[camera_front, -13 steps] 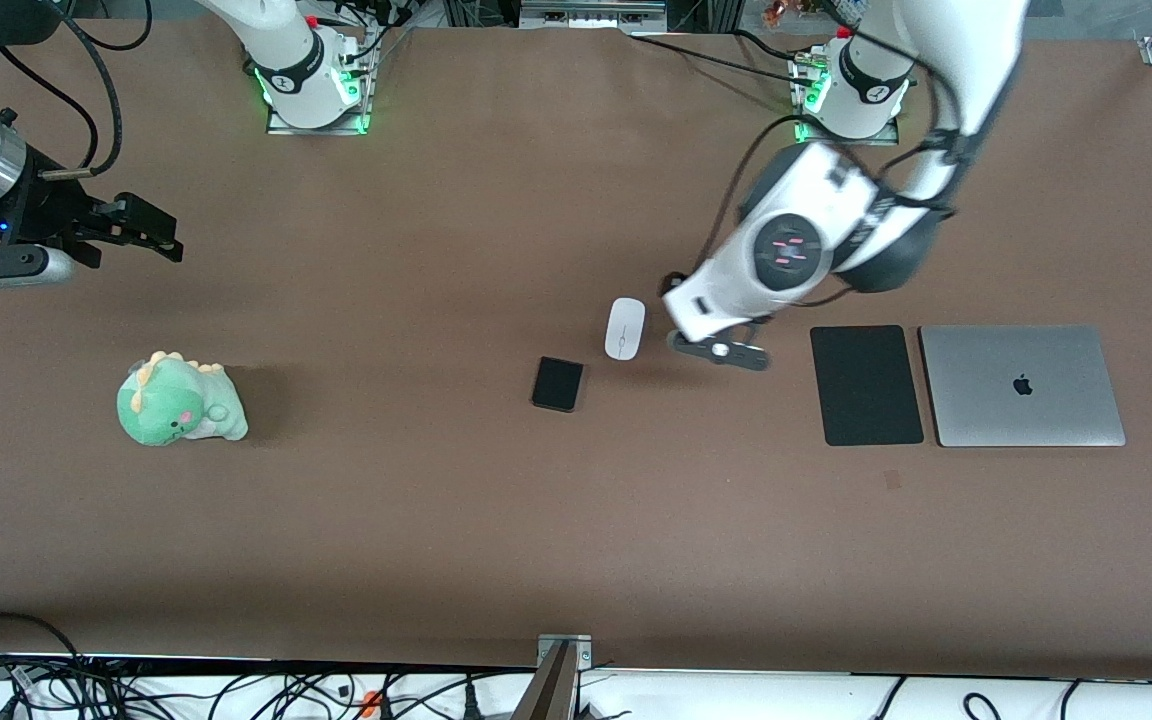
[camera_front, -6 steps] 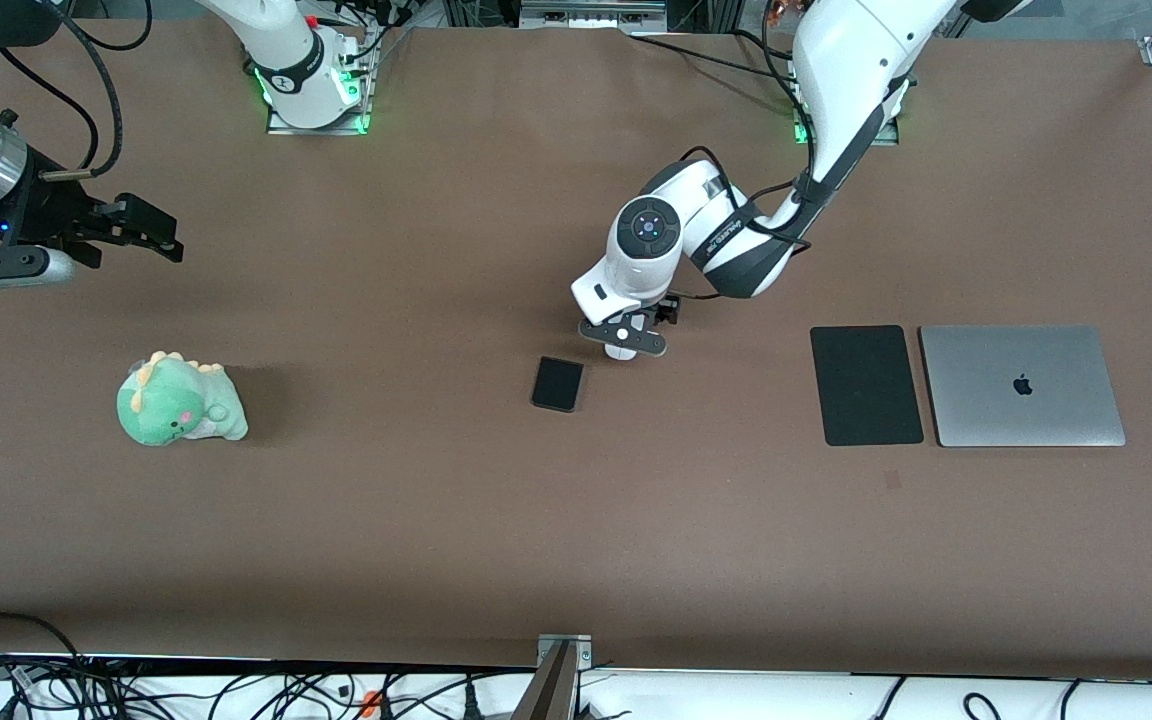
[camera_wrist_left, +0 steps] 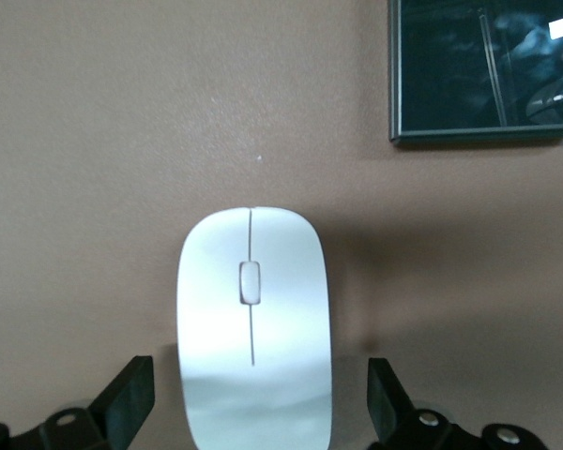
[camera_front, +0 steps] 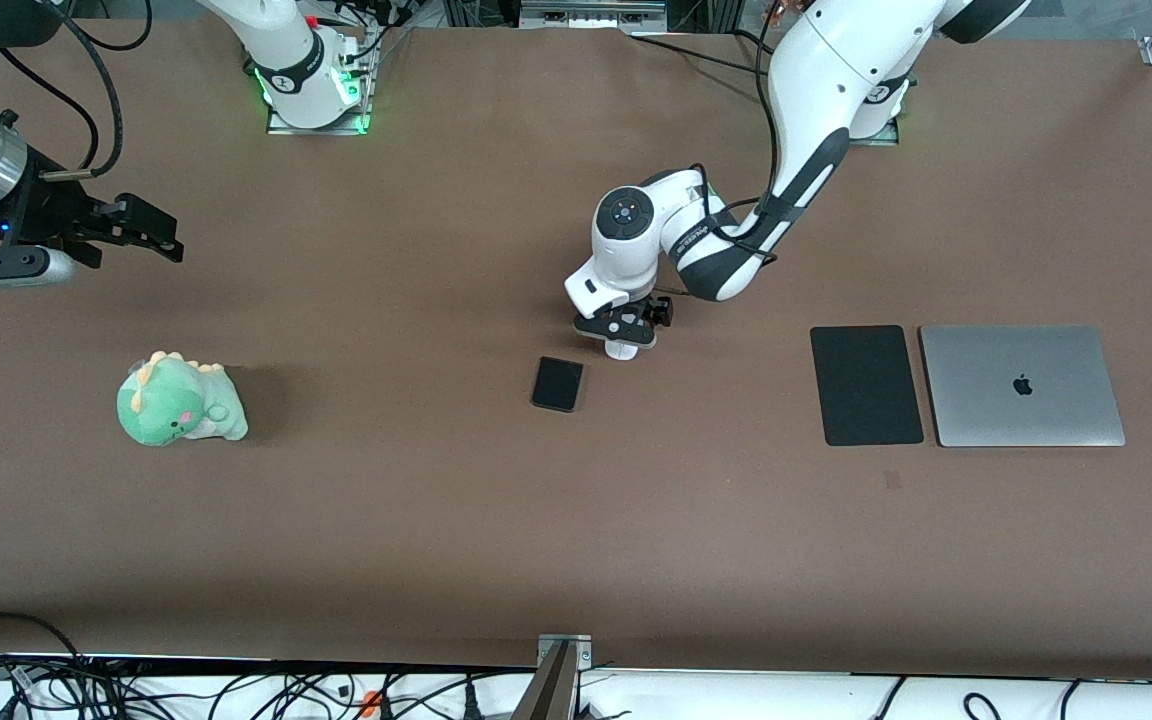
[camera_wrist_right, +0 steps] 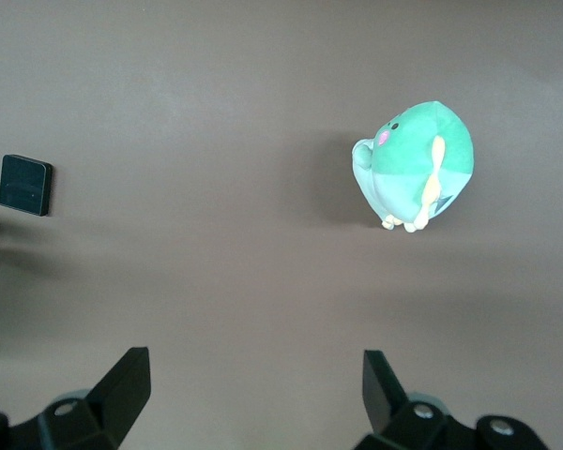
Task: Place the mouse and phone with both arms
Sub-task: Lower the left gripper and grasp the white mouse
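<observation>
The white mouse [camera_wrist_left: 253,328] lies on the brown table, mostly hidden under the left hand in the front view, where only its end [camera_front: 621,350] shows. My left gripper [camera_front: 624,330] hangs low over it and is open. One finger [camera_wrist_left: 127,401] stands on each side of the mouse, with a gap to it on both sides. The black phone [camera_front: 557,383] lies flat beside the mouse, a little nearer the front camera and toward the right arm's end; its corner [camera_wrist_left: 483,70] shows in the left wrist view. My right gripper [camera_front: 161,232] waits open and empty at the right arm's end of the table.
A green plush dinosaur [camera_front: 179,400] sits near the right arm's end, below the right gripper. A matte black pad [camera_front: 866,385] and a closed silver laptop [camera_front: 1021,385] lie side by side toward the left arm's end.
The left arm has swung from near the black pad across to the mouse and come down over it, gripper still open. The right arm has not moved.
</observation>
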Motion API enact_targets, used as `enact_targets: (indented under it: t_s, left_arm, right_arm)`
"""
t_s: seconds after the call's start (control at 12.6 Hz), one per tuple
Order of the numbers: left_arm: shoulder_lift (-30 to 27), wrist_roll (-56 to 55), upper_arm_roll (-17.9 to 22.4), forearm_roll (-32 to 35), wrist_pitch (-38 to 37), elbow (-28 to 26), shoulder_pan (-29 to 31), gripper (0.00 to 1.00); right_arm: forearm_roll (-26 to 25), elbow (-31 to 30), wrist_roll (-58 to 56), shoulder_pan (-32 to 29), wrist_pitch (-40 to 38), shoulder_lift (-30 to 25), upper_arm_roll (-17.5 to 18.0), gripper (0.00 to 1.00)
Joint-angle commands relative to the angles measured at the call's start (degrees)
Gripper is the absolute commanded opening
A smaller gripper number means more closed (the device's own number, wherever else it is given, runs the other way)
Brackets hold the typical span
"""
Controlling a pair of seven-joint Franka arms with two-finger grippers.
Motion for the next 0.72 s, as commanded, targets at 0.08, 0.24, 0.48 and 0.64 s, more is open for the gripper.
enact_targets:
  t_s: [0.08,0.24,0.48,0.64]
  left_arm:
    - [-0.09,-1.75,0.19,1.73,0.99,0.61,-0.36,0.56]
    - [-0.44,-0.97,0.19,1.73,0.38,0.61,0.42,0.33]
    - [-4.73,0.53,-0.86,0.76,-6.26,0.96,4.02,0.33]
    - [-8.16,3.59,-3.75,-1.85,-15.23,2.97,9.8,0.34]
  right_arm:
    - [-0.56,-0.15,-0.04,-0.06,-0.73,-0.1,-0.01,1.0]
    - [-0.65,0.12,-0.57,-0.06,-0.82,-0.01,0.07,1.0]
    - [-0.91,0.21,-0.66,0.02,-0.82,-0.01,0.07,1.0]
    - [-0.83,-0.06,-0.05,0.02,-0.99,0.33,0.25,1.0]
